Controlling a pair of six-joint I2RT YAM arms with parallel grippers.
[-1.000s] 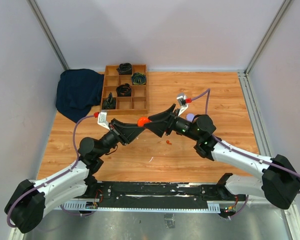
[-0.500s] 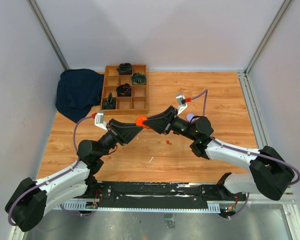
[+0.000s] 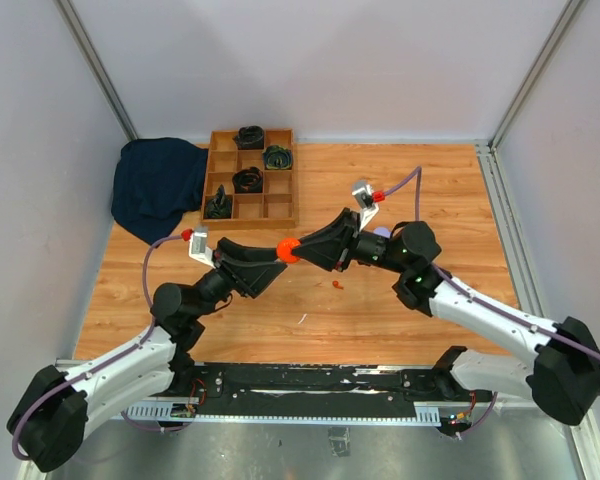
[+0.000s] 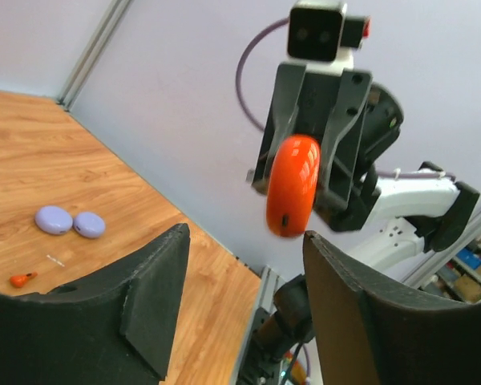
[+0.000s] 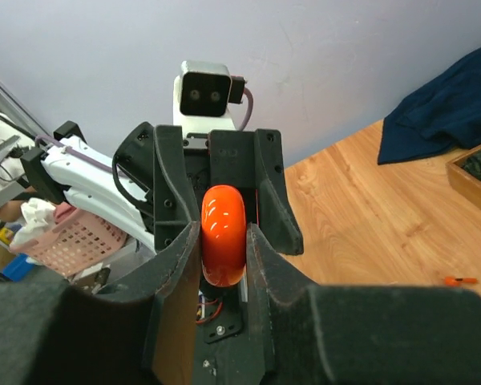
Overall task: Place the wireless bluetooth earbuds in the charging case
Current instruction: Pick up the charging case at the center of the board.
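a: where's everything?
b: your right end effector (image 5: 223, 241) is clamped on the orange charging case (image 4: 293, 184) in mid-air. your left end effector (image 4: 244, 237) gapes empty. an orange earbud (image 4: 20, 279) lies on the surface (image 4: 32, 160).
a: handling?
b: tiny, light and slick, i'd judge. pinch its body, not the stem.

Pale grey walls (image 3: 330, 60) enclose a wood-grain table (image 3: 430, 190) framed by aluminium rails (image 3: 95, 65).

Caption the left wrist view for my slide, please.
Left gripper stands open, facing the orange charging case that the right gripper pinches in mid-air.
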